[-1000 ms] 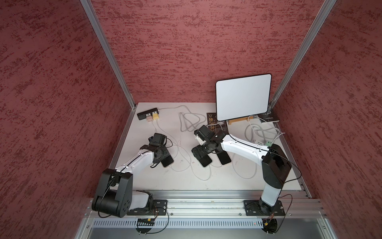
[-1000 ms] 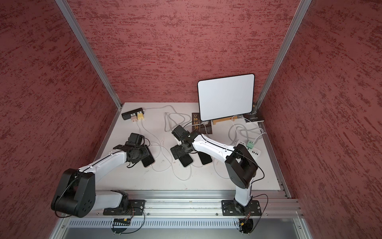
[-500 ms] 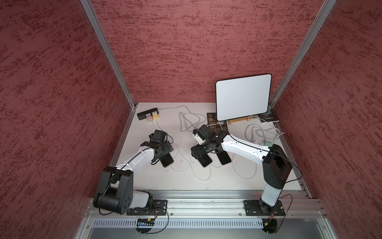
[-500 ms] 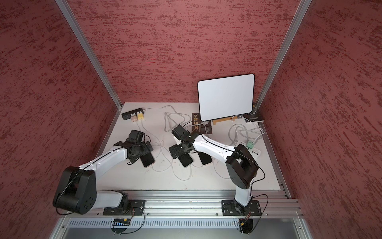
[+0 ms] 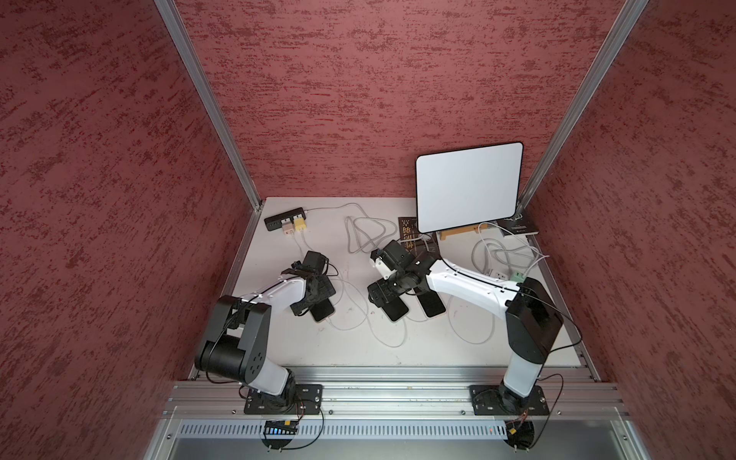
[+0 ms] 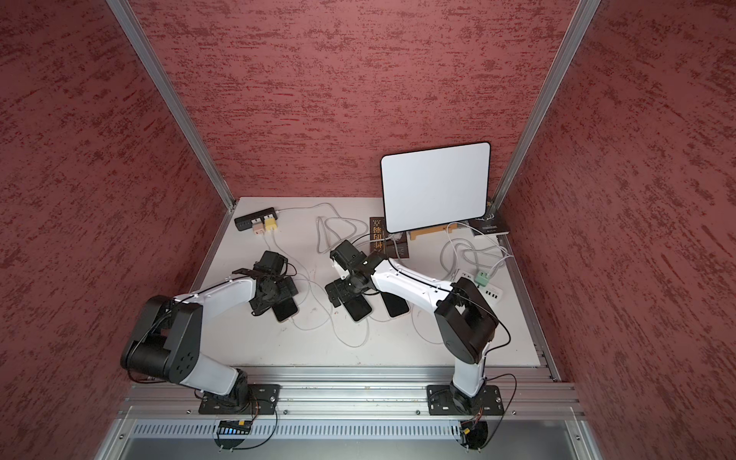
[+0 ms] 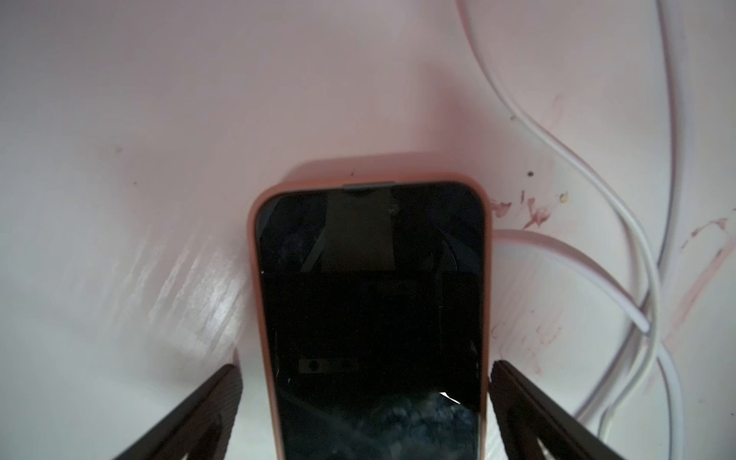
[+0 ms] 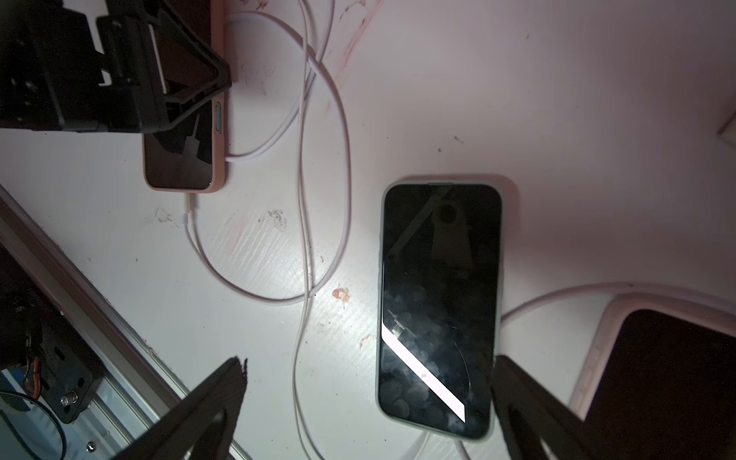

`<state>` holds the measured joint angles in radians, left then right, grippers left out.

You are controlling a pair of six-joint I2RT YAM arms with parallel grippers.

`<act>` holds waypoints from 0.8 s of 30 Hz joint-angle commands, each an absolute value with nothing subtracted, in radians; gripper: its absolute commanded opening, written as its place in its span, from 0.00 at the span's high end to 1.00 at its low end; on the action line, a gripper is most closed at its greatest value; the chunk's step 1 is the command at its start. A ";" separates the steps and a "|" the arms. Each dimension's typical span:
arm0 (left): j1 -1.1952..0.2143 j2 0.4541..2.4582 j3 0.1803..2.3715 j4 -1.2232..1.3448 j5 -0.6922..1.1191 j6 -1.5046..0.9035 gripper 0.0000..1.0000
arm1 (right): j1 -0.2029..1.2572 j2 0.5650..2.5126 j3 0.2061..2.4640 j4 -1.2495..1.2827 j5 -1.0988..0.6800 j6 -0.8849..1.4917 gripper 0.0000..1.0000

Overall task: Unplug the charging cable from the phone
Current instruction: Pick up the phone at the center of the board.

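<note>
1. The left tool stands spread astride the pink phone, which lies flat and screen up on the tabletop. It pinches nothing. One finger is just beside the case and the other a little apart, so closing from here would likely shove the phone sideways before clamping it.
2. The right tool is also spread and empty, well above the middle phone. That phone lies close to one finger rather than centred. A straight descent could land that finger on the glass.
3. The plug sits in the end of the pink phone that pokes out from under the left tool. Neither tool is at it, and the left wrist view does not show it. A reach guided by that view alone could miss it.
4. The cable is thin and slack. Pinching it well away from the plug would probably bend or strain it, or let it slip through, instead of freeing the connector.
5. If the phone is not held firmly, the pull will likely drag it across the smooth tabletop with the plug still in.
6. Several white leads cross between the two phones. A finger could snag the wrong loop and tug the neighbouring phone.
7. The two tools work near each other, so a wide sweep risks a knock.
</note>
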<state>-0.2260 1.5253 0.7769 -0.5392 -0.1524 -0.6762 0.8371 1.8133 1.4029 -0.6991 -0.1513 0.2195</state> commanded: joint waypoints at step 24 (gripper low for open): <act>-0.242 1.393 0.803 -0.564 -0.201 -0.655 0.51 | 0.845 1.748 1.341 -0.474 -0.279 0.229 0.01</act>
<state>-0.2329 1.4403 0.7910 -0.5583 -0.1810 -0.6735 0.8371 1.7935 1.3624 -0.5610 -0.2440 0.2131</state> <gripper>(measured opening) 0.791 0.989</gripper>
